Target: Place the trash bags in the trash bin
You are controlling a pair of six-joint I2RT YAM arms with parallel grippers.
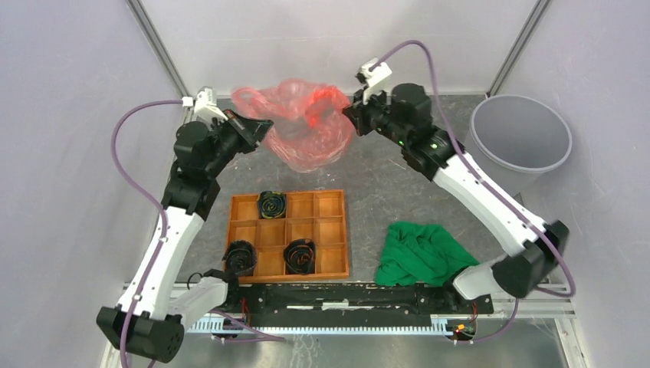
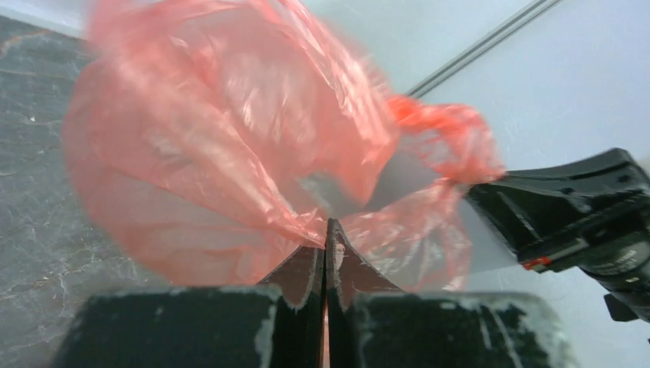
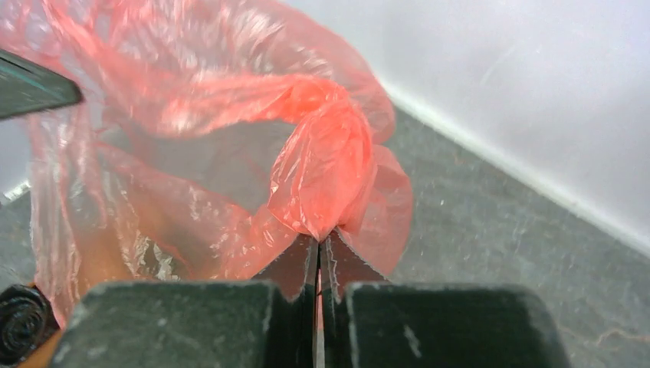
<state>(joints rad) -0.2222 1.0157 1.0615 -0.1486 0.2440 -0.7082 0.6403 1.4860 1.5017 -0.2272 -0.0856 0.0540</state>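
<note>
The translucent red trash bag [image 1: 306, 126] hangs spread between my two grippers above the back of the table. My left gripper [image 1: 268, 126] is shut on the bag's left edge; its wrist view shows the film [image 2: 222, 146] pinched at the fingertips. My right gripper [image 1: 349, 112] is shut on the bag's right edge; its wrist view shows a bunched fold [image 3: 322, 169] clamped between the fingers. The light grey round trash bin [image 1: 520, 138] stands at the back right, upright, apart from the bag and to the right of my right arm.
An orange wooden compartment tray [image 1: 288, 234] with black coiled items sits at front centre. A green cloth [image 1: 420, 253] lies to its right. White walls close the back and sides. The right gripper shows in the left wrist view [image 2: 567, 207].
</note>
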